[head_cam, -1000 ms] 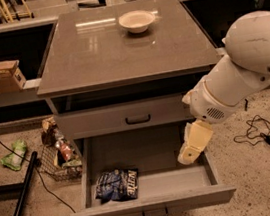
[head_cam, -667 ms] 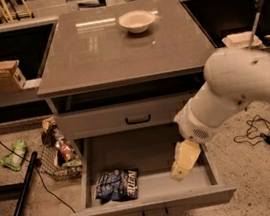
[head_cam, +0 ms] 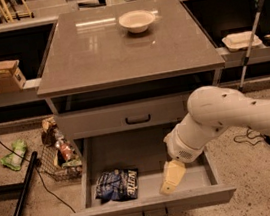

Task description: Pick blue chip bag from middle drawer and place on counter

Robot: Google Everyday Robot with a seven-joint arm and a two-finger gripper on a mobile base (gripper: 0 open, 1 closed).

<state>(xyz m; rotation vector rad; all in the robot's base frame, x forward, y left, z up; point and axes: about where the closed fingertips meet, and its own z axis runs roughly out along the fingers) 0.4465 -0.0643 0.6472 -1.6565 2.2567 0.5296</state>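
Note:
The blue chip bag lies flat in the front left of the open middle drawer, white lettering facing up. My gripper hangs from the white arm inside the drawer's right half, to the right of the bag and apart from it. The counter is the glossy grey-brown slab on top of the cabinet. The drawer above is closed.
A white bowl sits at the back of the counter. A wire basket of items and a green packet lie on the floor to the left. A cardboard box and a tray sit on the ledges.
The arm has swung left and down, bringing my gripper lower into the drawer and closer to the chip bag. The bag has not moved.

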